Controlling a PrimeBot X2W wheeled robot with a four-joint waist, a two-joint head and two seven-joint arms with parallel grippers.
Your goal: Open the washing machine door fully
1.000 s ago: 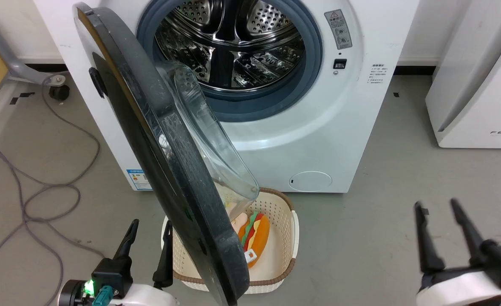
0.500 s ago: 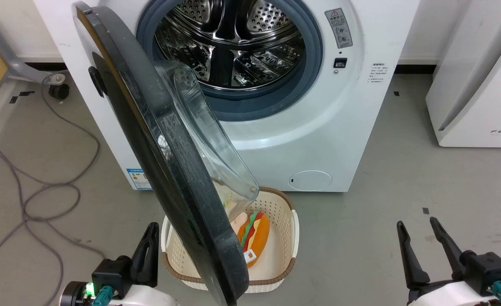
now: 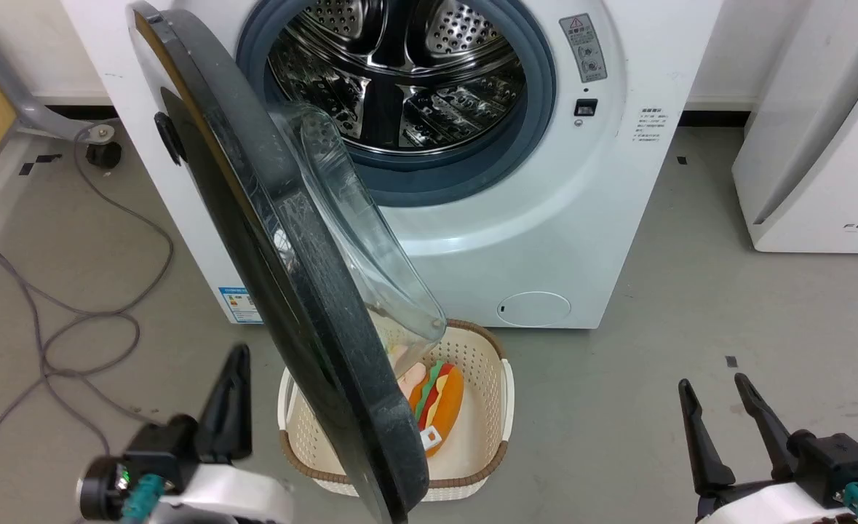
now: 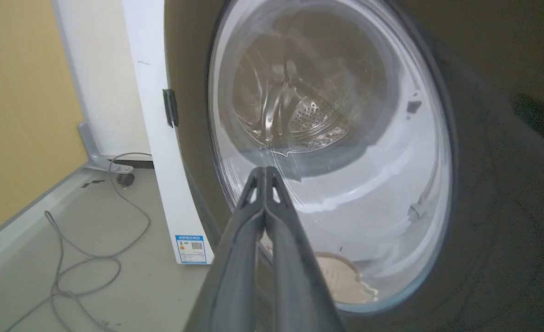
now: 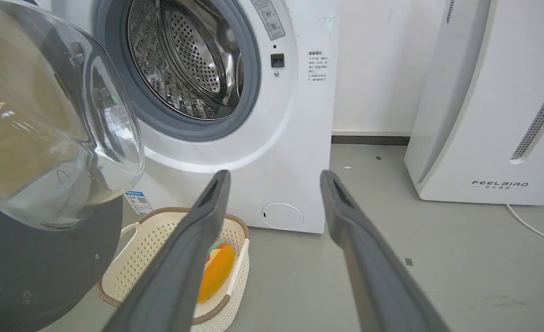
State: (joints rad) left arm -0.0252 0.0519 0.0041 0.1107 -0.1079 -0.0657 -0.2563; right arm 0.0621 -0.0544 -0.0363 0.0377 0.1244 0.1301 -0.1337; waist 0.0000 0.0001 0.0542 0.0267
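The left gripper [image 4: 265, 171] has its two long dark fingers pressed together. Their tips lie over the lower glass of the large round glossy black washing machine door [image 4: 355, 175], though contact is hard to judge. A perforated steel drum [image 4: 299, 106] shows hazily through the clear centre. To the left stands the machine's white side panel [image 4: 156, 138] with a small blue-and-white label [image 4: 191, 249]. A loose grey cable [image 4: 147, 219] lies on the grey floor [image 4: 161, 295].

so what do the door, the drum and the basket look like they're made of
Washing machine door: speckled black rim, probably plastic; clear bulging bowl, likely glass, showing reflections. Drum: mirror-bright perforated metal, likely stainless steel. Basket: cream, moulded holes, apparently plastic, brown trim.
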